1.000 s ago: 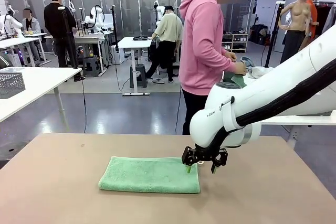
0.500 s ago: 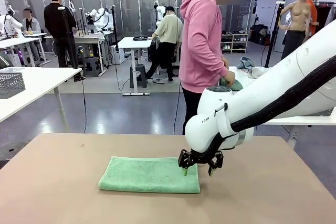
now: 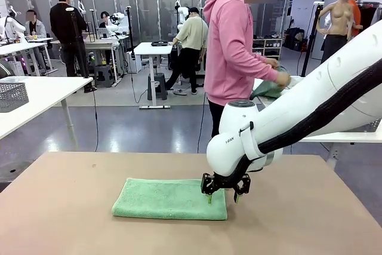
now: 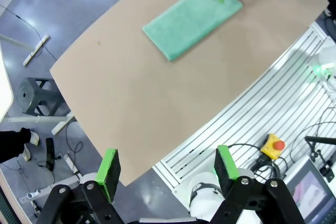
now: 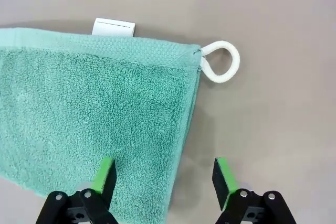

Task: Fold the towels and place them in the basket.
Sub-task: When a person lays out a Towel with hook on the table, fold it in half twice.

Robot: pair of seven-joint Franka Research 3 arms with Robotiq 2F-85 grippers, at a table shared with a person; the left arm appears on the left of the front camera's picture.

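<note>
Straddling the edge of the green towel (image 5: pixel 94 119) with the right gripper (image 5: pixel 163 174) spread; holding the left gripper (image 4: pixel 167 163) spread too, high over the table (image 4: pixel 131 103).

I see my right arm (image 3: pixel 298 103) as glossy white rounded casings. A black ribbed cable sleeve (image 3: pixel 322 114) runs along it under a white strap, and there is small dark lettering on the wrist joint. The right gripper (image 3: pixel 222 198) is black with green pads (image 5: pixel 221 177). The left gripper (image 4: pixel 168 165) has black linkages, silver screws and green pads too. The person (image 3: pixel 230 52) wears a pink hoodie and dark trousers.
</note>
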